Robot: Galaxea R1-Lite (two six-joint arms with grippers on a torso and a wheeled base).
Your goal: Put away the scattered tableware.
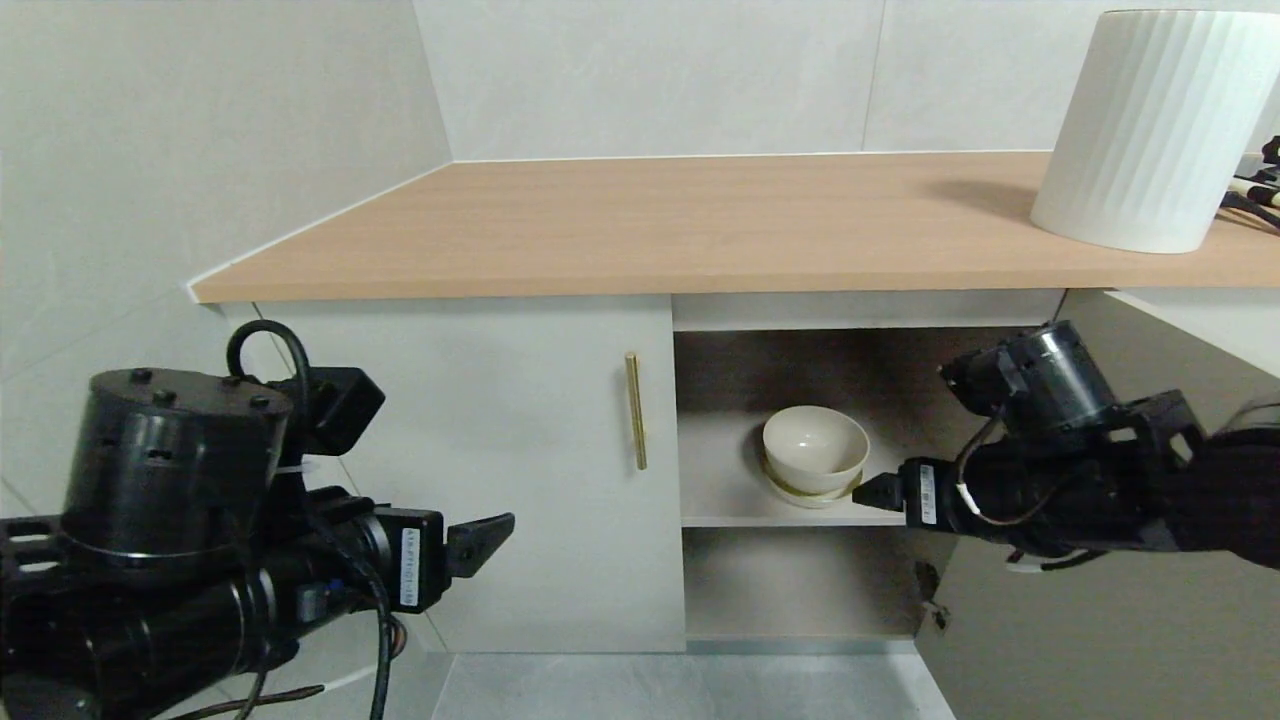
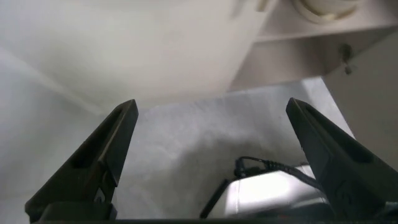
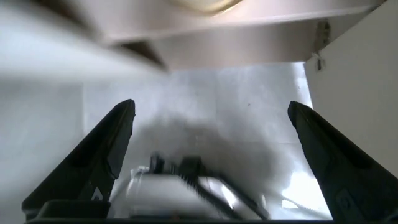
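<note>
Head view: light wooden countertop (image 1: 640,220), white ribbed cylindrical container (image 1: 1150,130) at right end; cream ceramic bowl (image 1: 815,448) on shelf (image 1: 720,475) inside open cabinet (image 1: 800,365), beside closed door (image 1: 500,450). Left wrist view: left gripper (image 2: 211,106) spread wide, empty, above grey floor (image 2: 186,143). Right wrist view: right gripper (image 3: 210,106) likewise wide, empty.

Pale tiled walls (image 1: 650,70) meeting in a corner, wood-look countertop (image 1: 650,220) on top, light grey cabinet door (image 1: 480,450) with brass handle (image 1: 635,410), open shelf (image 1: 720,490) beside, grey floor (image 1: 680,690) underneath.
</note>
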